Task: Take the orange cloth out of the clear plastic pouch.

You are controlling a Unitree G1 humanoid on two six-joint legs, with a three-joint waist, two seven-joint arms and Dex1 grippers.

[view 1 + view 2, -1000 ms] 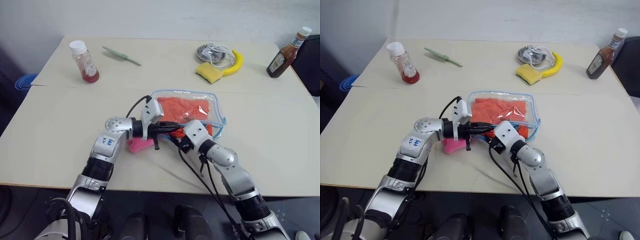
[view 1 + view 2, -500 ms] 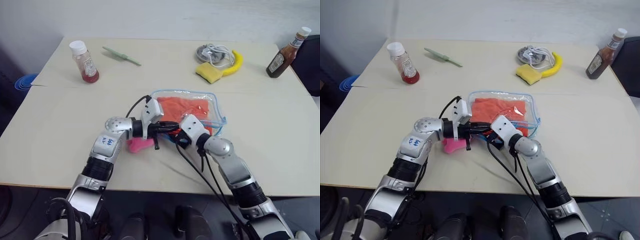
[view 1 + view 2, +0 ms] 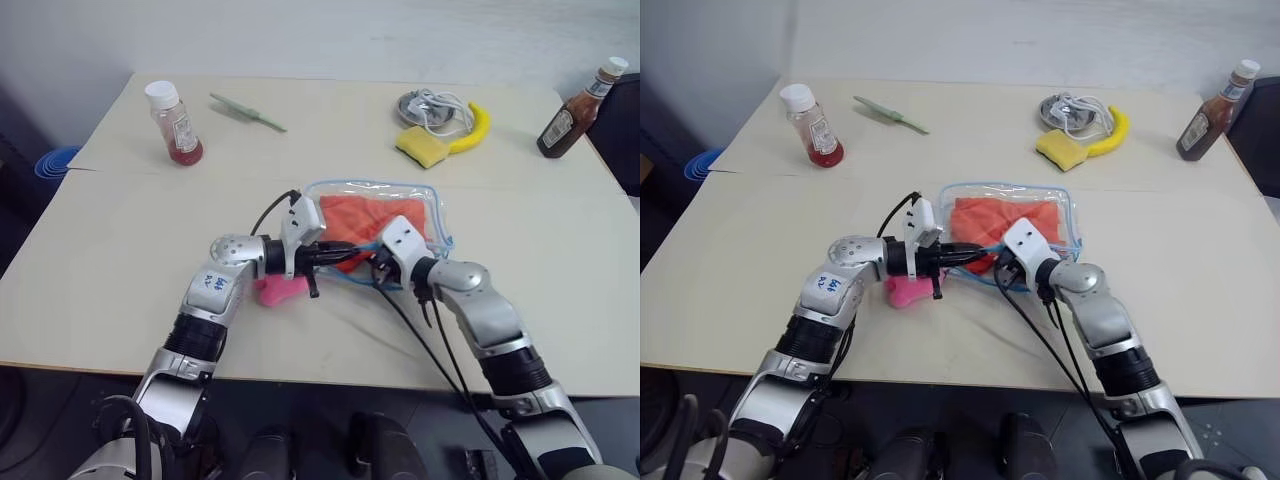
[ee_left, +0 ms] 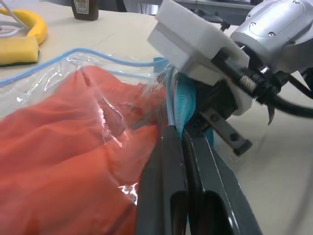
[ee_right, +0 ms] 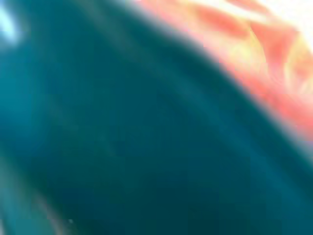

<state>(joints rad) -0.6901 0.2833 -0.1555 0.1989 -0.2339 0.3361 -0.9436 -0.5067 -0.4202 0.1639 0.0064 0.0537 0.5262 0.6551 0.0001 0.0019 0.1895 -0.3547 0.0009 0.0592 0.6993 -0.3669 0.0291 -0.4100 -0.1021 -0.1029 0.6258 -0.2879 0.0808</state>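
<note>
Near the front middle of the table (image 3: 120, 260) sits the clear plastic pouch (image 3: 425, 205), lying flat with the orange cloth (image 3: 355, 215) basically all inside it, so the actual job hasn't happened yet. Both arms are working the near edge of the pouch. Left gripper (image 4: 180, 142) is clenched tight on the blue trim by the zipper, you can see its fingers (image 4: 164, 171) pressed together on it. Right gripper (image 3: 377, 262) is closing just inside that same edge, touching the trim; what exactly it's pinching I can't make out. My read: the mouth is already open and the right gripper is in it, closing on the cloth. What's left is pulling the cloth clear
</note>
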